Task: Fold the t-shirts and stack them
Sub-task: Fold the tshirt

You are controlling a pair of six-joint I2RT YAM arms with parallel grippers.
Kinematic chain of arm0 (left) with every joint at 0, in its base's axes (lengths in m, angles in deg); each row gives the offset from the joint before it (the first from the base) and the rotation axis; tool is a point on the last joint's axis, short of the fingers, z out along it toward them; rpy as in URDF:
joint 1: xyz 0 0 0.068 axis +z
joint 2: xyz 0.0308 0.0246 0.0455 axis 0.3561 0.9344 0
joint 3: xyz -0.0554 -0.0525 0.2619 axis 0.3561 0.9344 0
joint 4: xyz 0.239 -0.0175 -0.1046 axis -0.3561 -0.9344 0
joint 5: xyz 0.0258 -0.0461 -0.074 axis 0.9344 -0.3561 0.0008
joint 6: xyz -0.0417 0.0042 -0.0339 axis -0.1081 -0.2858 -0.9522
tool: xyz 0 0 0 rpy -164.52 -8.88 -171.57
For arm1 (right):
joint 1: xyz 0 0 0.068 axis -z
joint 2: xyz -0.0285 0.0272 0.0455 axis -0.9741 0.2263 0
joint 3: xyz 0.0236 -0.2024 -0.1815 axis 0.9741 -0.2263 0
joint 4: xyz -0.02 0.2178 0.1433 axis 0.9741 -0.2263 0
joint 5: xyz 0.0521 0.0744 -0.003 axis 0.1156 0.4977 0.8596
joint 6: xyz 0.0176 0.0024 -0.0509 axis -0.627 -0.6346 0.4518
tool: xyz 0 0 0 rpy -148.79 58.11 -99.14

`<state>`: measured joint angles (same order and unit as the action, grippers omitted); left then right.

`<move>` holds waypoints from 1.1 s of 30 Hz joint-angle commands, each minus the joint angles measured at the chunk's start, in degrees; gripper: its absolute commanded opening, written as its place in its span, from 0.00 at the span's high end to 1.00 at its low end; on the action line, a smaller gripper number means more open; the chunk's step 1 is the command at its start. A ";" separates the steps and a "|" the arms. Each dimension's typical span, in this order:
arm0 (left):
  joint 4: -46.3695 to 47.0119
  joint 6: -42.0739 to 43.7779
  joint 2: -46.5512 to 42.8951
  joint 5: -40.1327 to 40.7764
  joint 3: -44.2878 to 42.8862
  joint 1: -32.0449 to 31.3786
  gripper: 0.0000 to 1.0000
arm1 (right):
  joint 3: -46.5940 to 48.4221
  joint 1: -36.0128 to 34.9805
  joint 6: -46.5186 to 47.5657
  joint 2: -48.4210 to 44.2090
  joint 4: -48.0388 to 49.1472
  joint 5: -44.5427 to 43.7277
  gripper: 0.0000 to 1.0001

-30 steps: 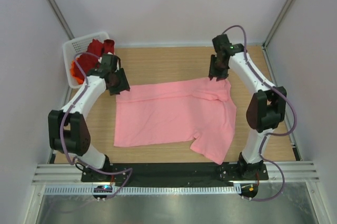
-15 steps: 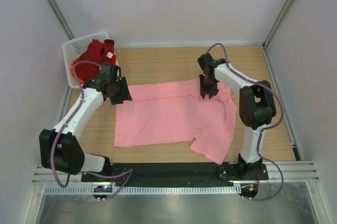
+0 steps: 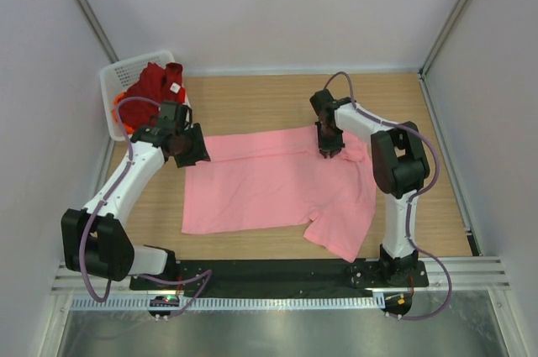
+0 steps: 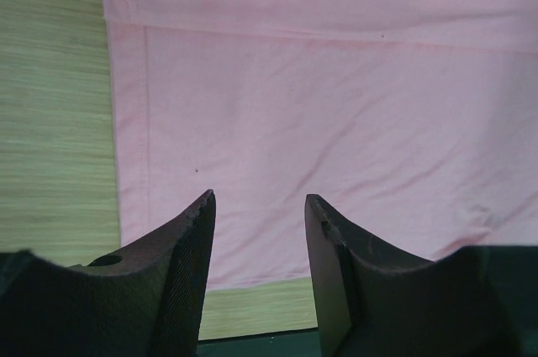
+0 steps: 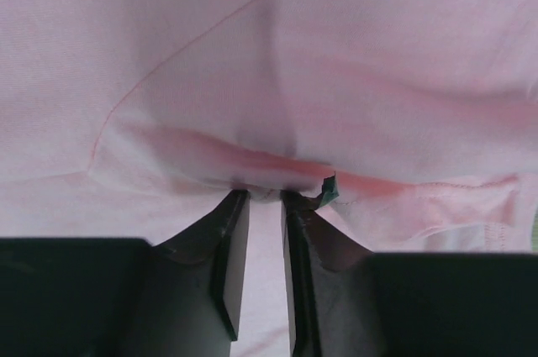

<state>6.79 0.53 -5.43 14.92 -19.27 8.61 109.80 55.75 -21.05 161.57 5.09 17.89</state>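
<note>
Left gripper [image 4: 256,206]: black, rough-faced fingers standing apart, with nothing between them.
Pink t-shirt [image 3: 269,185]: smooth, soft cloth spread flat; its stitched hem corner lies just under and ahead of the left gripper.
Right gripper [image 5: 265,196]: fingers nearly together, tips against a puckered ridge of the pink cloth; I cannot tell whether it is clamped.
Dark red t-shirt [image 3: 155,84]: crumpled beyond the left gripper, in the basket.
Orange t-shirt [image 3: 122,115]: bunched beside it.
Basket [image 3: 109,88]: white plastic mesh.
Table [image 3: 252,101]: wood grain.

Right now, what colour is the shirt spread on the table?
The shirt is light pink; best in top view.
</note>
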 commanded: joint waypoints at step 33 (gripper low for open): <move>0.25 0.36 0.51 -1.52 -0.26 -0.05 0.52 | 27.04 2.62 -0.37 3.15 -7.76 5.89 0.54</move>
<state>6.77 0.92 -4.47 14.63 -19.29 8.61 141.91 59.75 -18.78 174.51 -4.13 19.09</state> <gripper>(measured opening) 0.482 0.463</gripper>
